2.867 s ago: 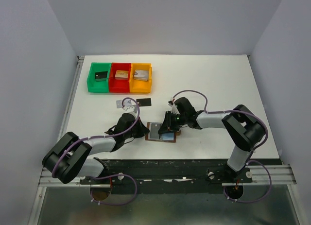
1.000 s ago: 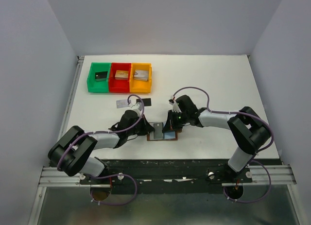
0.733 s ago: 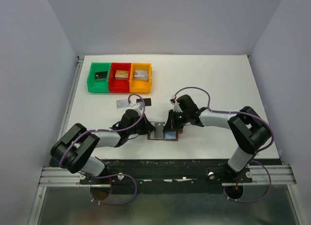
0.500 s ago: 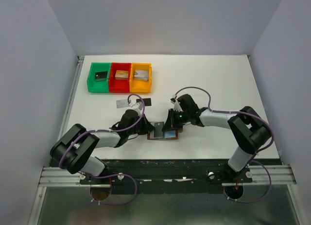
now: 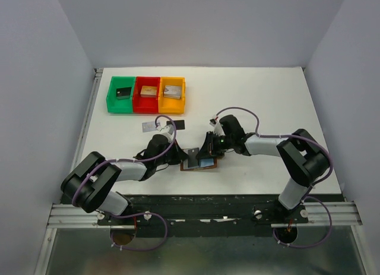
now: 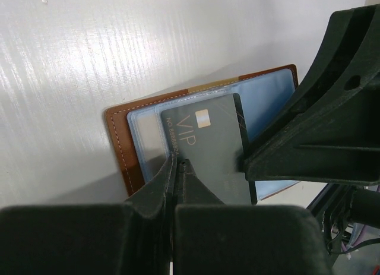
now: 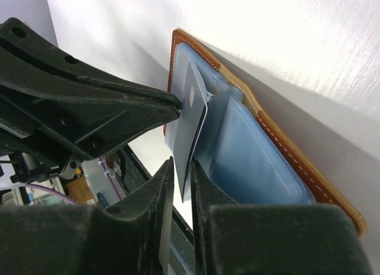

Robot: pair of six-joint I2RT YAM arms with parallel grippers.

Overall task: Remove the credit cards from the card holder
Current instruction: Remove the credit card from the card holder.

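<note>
At the near middle of the white table [image 5: 261, 103], both arms meet over the wallet [image 6: 117, 147], which lies open and flat, brown leather down and light blue lining [image 7: 261, 162] up. The left gripper [image 6: 177, 163] is shut, its tip at the long left side of a dark card [image 6: 208, 150] marked "VIP", with a small pale square beside the letters. That card rises from the wallet half nearer the left arm, tilted up off the lining rather than lying flat.

The right gripper [image 7: 182, 168] faces it from the opposite side. Its fingers are narrowly parted and straddle the card's other edge, with a sliver of space showing beside it. In the left wrist view one right finger touches the card's long side. Whether the right fingers press the card cannot be told.

Beyond the wallet and apart from it, two more cards lie flat on the table: a silvery card [image 5: 148, 127] and, to its right, a black card [image 5: 176, 125], near each other but not touching.

Farther back, toward the left corner, three trays sit side by side and touching: the green tray [image 5: 110, 100], red tray [image 5: 147, 109] and orange tray [image 5: 172, 109]. The green holds a black block [image 5: 123, 93], the red a tan block [image 5: 148, 91], the orange a grey block [image 5: 172, 91].
</note>
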